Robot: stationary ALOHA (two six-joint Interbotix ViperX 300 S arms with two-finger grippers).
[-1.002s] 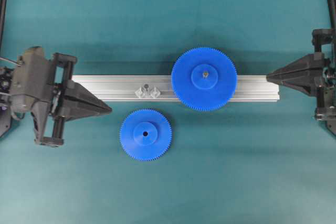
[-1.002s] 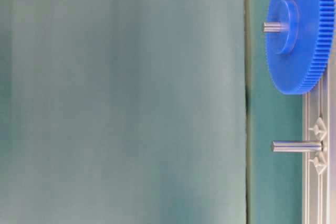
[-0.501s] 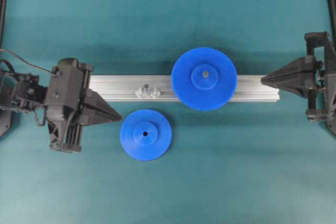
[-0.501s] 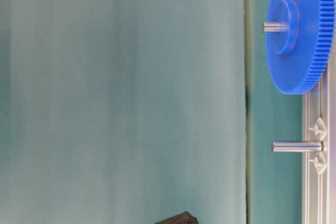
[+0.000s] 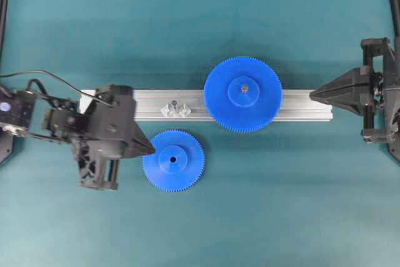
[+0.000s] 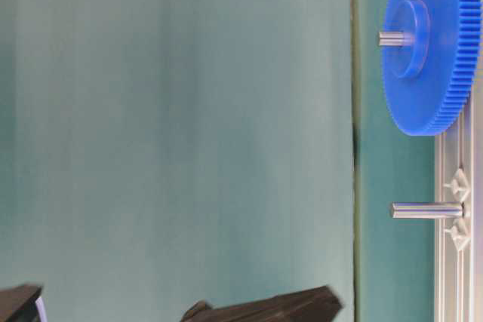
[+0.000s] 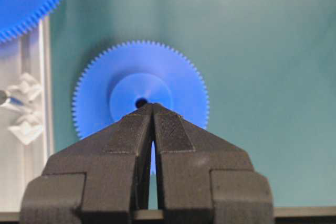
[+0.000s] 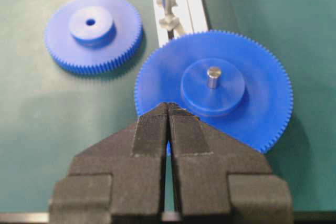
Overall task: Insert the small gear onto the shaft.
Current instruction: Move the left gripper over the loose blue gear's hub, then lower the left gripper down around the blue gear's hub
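From the overhead view I see the small gear (image 5: 173, 160) lying flat on the teal tabletop (image 5: 281, 204), a little left of centre and just below the aluminium rail (image 5: 300, 105) that runs across the middle of the frame. Its raised hub faces up, with the dark centre hole showing. The shaft (image 5: 174, 103) stands on the rail above the gear, between two clear faceted brackets; in the table-level view it shows as a bare silvery pin (image 6: 426, 210) at the lower right. The larger gear (image 5: 243, 94) sits on the rail to the right of it, with a grey pin tip at its hub.

My left claw (image 5: 150, 149) is at the left of the overhead frame, its pointed tip just beside the small gear's left rim; I cannot tell whether it touches. In the left wrist view its two fingers (image 7: 170, 129) are pressed together with nothing between them, and the tip lines up with the small gear's hub (image 7: 140, 95).

My right claw (image 5: 312, 94) is at the right edge of the overhead frame, pointing at the end of the rail, well apart from the small gear. Its fingers (image 8: 184, 124) are also closed on nothing, seen in the right wrist view in front of the larger gear.
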